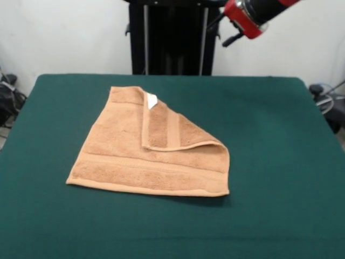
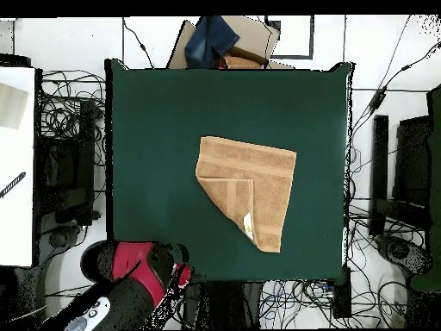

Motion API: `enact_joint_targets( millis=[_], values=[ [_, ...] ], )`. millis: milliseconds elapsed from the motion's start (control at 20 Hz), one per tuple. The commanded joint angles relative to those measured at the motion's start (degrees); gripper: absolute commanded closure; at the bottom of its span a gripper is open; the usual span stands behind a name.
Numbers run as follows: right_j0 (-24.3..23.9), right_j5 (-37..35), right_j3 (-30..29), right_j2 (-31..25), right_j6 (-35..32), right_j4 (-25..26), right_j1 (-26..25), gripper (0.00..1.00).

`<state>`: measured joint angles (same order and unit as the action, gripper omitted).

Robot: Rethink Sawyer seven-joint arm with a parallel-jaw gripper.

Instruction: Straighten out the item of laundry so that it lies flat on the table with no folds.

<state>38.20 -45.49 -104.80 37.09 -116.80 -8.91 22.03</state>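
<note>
Sitting mid-table (image 1: 280, 135), the towel (image 1: 124, 156) looks soft and floppy, one corner folded over near the tag (image 1: 152, 100) at 12 o'clock — grab there; the gripper's open.

The towel (image 1: 153, 154) lies near the middle of the table (image 1: 269, 162), one corner folded over onto itself. The tag (image 1: 152, 100) sits on that flap, away from its tip.
</note>
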Motion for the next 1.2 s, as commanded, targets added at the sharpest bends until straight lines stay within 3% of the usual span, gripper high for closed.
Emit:
enact_joint_targets(
  millis=[50, 350, 1200],
  values=[
    [-2.20, -0.24, 5.73, -8.64, -7.24, 0.37, -3.43, 0.00],
    [-1.77, 8.59, 3.49, -9.40, -9.88, -1.70, -3.91, 0.00],
    [-3.43, 8.37, 5.81, -10.86, -8.54, -1.50, -5.62, 0.00]
  ],
)
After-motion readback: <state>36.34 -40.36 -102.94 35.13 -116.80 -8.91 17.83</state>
